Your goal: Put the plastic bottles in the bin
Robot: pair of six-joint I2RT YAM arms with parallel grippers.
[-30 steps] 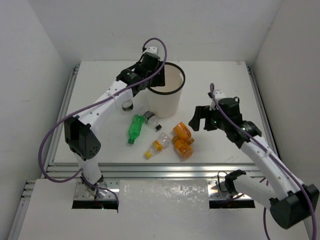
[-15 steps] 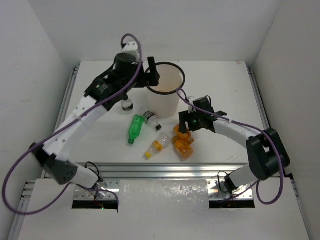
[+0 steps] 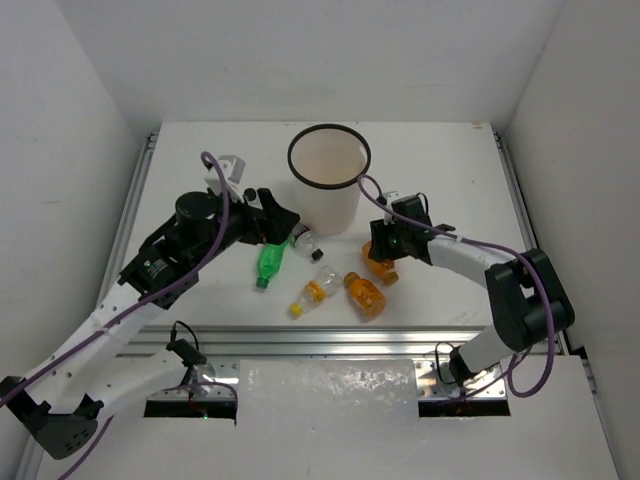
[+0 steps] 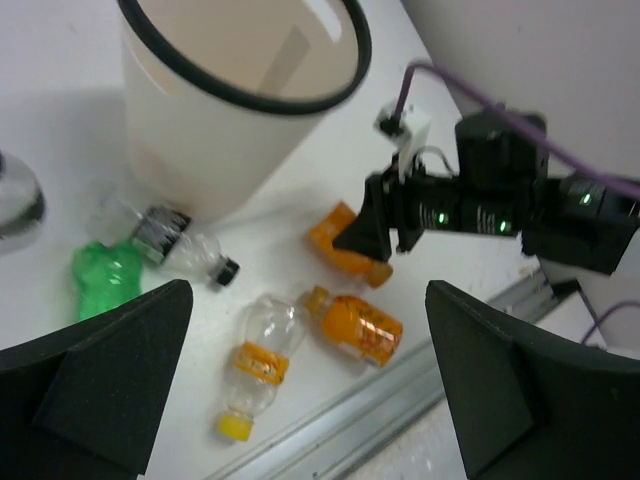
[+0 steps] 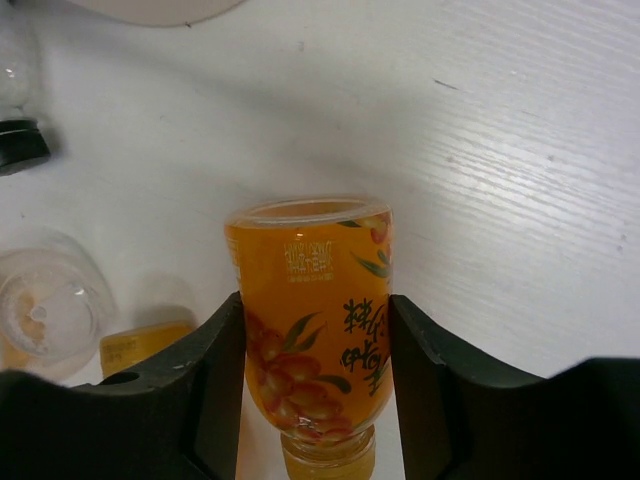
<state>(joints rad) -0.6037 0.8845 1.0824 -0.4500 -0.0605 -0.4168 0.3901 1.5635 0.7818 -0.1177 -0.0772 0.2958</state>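
The white bin stands at the back centre. Plastic bottles lie in front of it: a green one, a clear one with a black cap, a clear one with a yellow cap and an orange one. My right gripper is shut on a second orange bottle, low at the table, both pads against its sides. My left gripper hangs open and empty above the green bottle.
Another clear bottle shows at the left edge of the left wrist view, beside the bin. A metal rail runs along the table's near edge. White walls close in the table on three sides.
My left arm drew back from over the bin toward the bottles, its jaws opening wide. My right gripper came down to the left and closed round an orange bottle.
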